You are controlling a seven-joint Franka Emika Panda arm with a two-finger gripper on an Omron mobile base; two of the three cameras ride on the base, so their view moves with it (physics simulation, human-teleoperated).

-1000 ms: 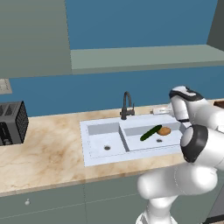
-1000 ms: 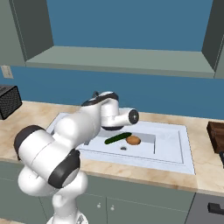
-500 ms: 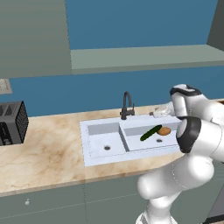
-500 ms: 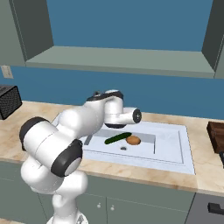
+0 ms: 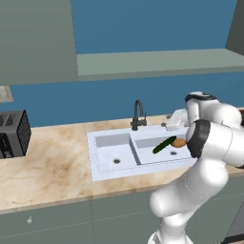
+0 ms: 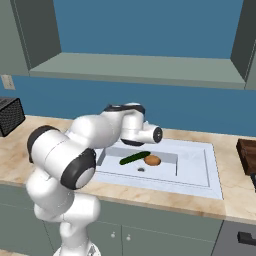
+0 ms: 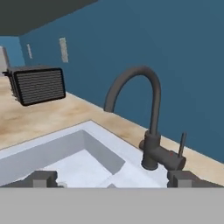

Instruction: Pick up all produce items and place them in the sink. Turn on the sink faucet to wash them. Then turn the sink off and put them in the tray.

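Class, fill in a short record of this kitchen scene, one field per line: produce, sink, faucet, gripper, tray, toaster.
produce: cucumber and potato lying side by side in the larger basin
sink: double-basin sink set in the counter
faucet: black gooseneck faucet behind the sink, no water visible
gripper: gripper open, empty, facing the faucet
tray: dark tray at the counter's right end
toaster: black toaster on the left

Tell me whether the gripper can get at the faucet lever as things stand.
Probably yes. The gripper is open and faces the faucet from beside the sink, and nothing stands between its fingertips and the lever.
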